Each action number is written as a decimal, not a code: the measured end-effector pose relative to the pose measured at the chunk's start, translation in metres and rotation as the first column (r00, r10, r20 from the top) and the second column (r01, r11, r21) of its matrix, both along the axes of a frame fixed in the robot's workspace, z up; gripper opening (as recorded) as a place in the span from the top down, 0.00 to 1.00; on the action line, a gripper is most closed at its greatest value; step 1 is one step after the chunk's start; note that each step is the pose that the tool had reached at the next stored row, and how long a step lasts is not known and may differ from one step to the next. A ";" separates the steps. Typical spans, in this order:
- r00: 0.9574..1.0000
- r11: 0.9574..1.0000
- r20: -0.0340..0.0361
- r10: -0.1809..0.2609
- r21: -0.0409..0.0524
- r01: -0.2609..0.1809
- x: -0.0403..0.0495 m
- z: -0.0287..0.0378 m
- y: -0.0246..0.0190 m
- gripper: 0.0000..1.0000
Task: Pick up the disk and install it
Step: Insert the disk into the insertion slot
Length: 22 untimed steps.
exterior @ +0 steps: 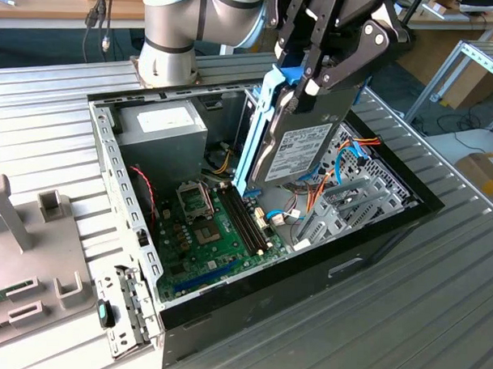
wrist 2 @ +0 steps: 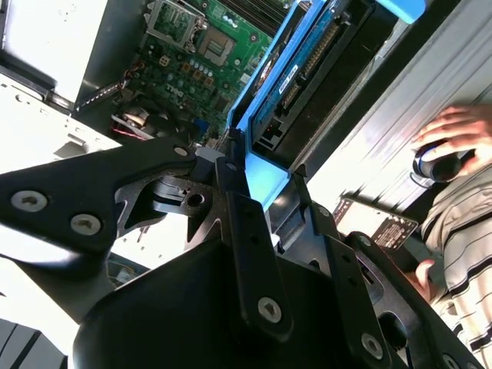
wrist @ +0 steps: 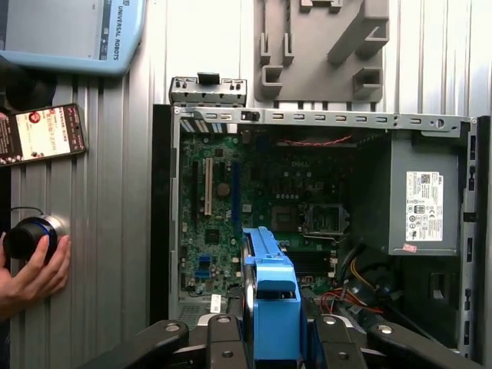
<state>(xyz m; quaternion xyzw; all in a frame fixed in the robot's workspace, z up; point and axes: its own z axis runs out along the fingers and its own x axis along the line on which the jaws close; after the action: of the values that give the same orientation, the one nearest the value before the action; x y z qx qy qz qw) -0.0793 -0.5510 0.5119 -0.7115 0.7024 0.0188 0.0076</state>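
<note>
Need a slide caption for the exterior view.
Robot hand grips the disk at its blue rail, over the open computer case.

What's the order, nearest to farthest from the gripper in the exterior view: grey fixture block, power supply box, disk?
1. The disk, clamped in the gripper, over the open case.
2. The power supply box, in the case's far corner, toward the exterior view's left.
3. The grey fixture block, outside the case, at the exterior view's left edge.
</note>
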 end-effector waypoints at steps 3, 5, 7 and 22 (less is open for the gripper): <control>1.000 1.000 0.000 0.000 0.000 0.000 0.0018 -0.0002 -0.0041 0.64; 1.000 1.000 0.000 0.000 0.000 0.000 0.0066 -0.0004 -0.0041 0.64; 1.000 1.000 0.000 0.000 0.000 0.000 0.0129 -0.0007 -0.0042 0.64; 1.000 1.000 0.000 0.000 0.000 0.000 0.0305 -0.0009 -0.0041 0.64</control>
<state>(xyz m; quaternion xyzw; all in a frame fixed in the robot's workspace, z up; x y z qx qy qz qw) -0.0488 -0.5551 0.5110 -0.7113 0.7026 0.0187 0.0076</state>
